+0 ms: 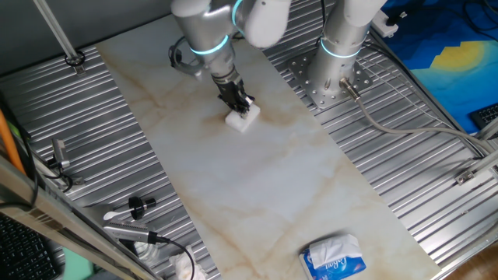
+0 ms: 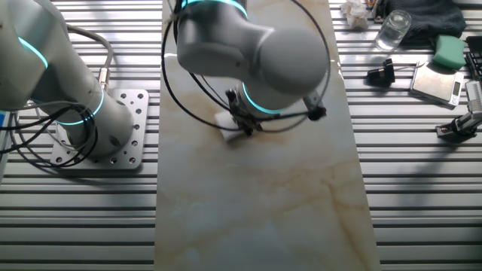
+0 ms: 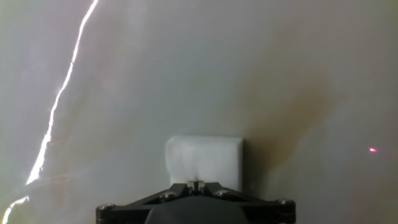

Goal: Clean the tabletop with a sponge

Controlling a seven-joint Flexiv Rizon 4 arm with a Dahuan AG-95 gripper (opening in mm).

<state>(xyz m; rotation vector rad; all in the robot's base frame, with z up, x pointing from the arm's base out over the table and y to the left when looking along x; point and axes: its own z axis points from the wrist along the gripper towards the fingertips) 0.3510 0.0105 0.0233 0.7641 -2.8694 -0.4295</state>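
Tissue pack writing unreadable | tool clamps sponge; tabletop

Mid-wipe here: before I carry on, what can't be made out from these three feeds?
- Tool fingertips: hand view, cut off by the bottom edge; the other fixed view, hidden behind the arm.
- Sponge underside and its contact with the tabletop: hidden by the sponge itself.
- Brown smudge: stain or marble vein, cannot tell.

The arm is smooth silver-grey, built of rounded segments with glowing cyan rings at the joints. Black cables loop around its wrist. Above the black jaws sits a dark bracket with small silver screws.
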